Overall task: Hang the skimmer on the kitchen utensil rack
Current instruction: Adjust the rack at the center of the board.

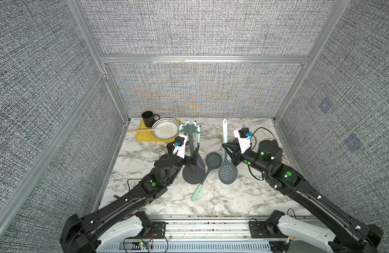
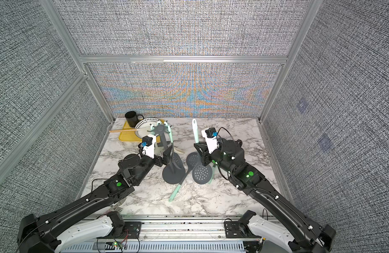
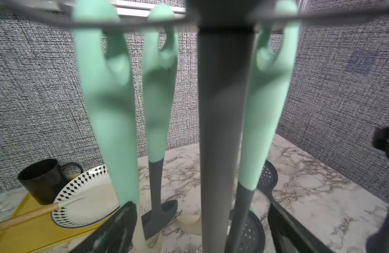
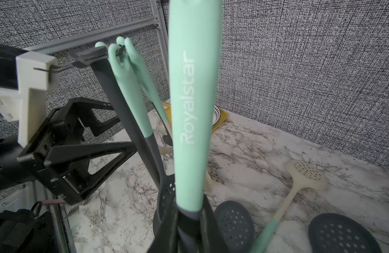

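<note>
The kitchen utensil rack (image 1: pixel 191 151) (image 2: pixel 173 175) is a dark grey stand with a round base and a hooked crown. It stands left of centre, with three mint-handled utensils hanging from it. One of these is a perforated skimmer (image 3: pixel 250 232). My left gripper (image 1: pixel 193 161) (image 3: pixel 200 210) is open, a finger on each side of the pole (image 3: pixel 219 131) and clear of it. My right gripper (image 1: pixel 226 151) (image 4: pixel 189 219) is shut on the neck of a skimmer (image 1: pixel 228 174) (image 4: pixel 193 98). That skimmer is upright, handle up and head well above the table, to the right of the rack.
A second grey skimmer (image 1: pixel 213 161) (image 2: pixel 192 160) lies flat between the rack base and the held one. A black mug (image 1: pixel 148 119), a patterned bowl (image 1: pixel 166 129) and a wooden-handled spatula (image 1: pixel 141 130) sit on a yellow mat (image 1: pixel 143 137) at the back left. A cream slotted spatula (image 4: pixel 305 173) lies at the back right.
</note>
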`<state>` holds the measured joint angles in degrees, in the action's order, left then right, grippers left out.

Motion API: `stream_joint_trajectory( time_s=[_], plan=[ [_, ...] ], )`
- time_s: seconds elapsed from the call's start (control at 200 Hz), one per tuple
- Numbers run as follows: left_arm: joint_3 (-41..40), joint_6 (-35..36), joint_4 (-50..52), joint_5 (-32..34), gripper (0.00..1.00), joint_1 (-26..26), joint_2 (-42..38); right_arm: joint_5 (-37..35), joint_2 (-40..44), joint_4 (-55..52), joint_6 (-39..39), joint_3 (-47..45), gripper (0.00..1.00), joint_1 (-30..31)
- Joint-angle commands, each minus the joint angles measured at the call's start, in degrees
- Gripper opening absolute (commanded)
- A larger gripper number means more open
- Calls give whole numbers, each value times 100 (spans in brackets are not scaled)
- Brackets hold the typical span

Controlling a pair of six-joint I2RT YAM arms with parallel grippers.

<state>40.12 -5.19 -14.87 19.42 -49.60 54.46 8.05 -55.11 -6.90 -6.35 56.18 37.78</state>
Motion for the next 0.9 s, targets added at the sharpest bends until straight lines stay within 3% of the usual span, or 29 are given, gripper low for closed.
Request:
stream_joint_trajectory(
  time_s=[0.0, 0.165, 0.39, 0.505, 0.896],
  plan=[
    [-104, -113, 379, -439, 96, 3, -322, 1055, 2, -124, 375, 92, 0, -128],
    [-124, -113, 784, -1074, 96, 3, -581, 1351, -134, -299, 564, 172, 0, -233],
    [-187, -258, 764, -543, 94, 3, -798, 1255, -202, -243, 412, 202, 0, -254],
    [-365, -252, 535, -210, 99, 3, -1080, 995, -192, -280, 337, 200, 0, -254],
    [397, 124, 517, -452, 99, 6, -451, 1023, -132, -235, 235, 16, 0, -254]
  ],
)
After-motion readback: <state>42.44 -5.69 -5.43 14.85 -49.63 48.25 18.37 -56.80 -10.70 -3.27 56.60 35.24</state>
